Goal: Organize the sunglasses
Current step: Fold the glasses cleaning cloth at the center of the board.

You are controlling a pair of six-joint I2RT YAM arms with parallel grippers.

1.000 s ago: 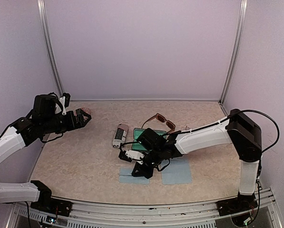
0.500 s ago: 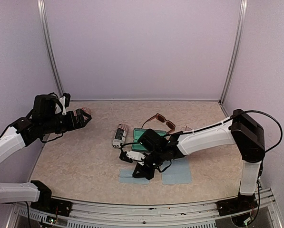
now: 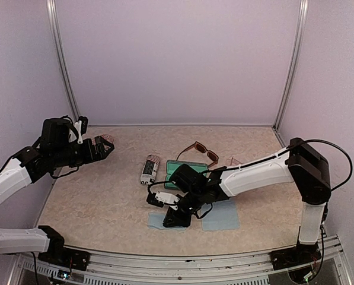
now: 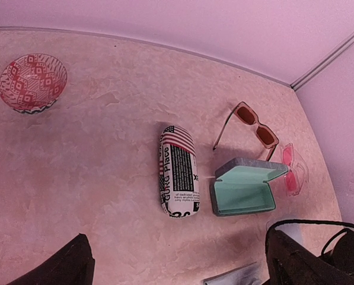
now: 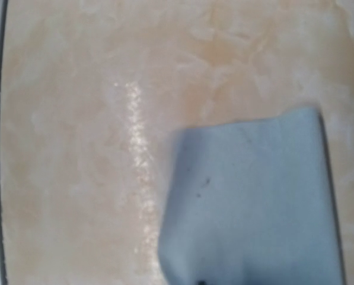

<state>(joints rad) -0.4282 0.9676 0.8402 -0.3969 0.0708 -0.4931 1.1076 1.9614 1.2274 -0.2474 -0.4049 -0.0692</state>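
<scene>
Nearest, the right arm's fingers (image 3: 172, 218) sit low over a blue cloth (image 3: 155, 224); their spread cannot be told. Farther back on the surface (image 3: 93, 196), the brown sunglasses (image 3: 199, 152) lie just behind an open case (image 3: 175, 173), with the pink sunglasses (image 4: 292, 167) to its right. The left fingers (image 3: 101, 148) hover wide apart and empty.

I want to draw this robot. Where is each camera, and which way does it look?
Top camera: high behind the arms, looking down at the table; both arms, left gripper and right gripper show.
Left wrist camera: on the raised left arm, looking at the striped pouch, open case, brown sunglasses and pink sunglasses; its fingers show below.
Right wrist camera: close over the table, facing down at a blue cloth; no gripper shows.
Shared: the first two both show pouch, case, sunglasses.
</scene>
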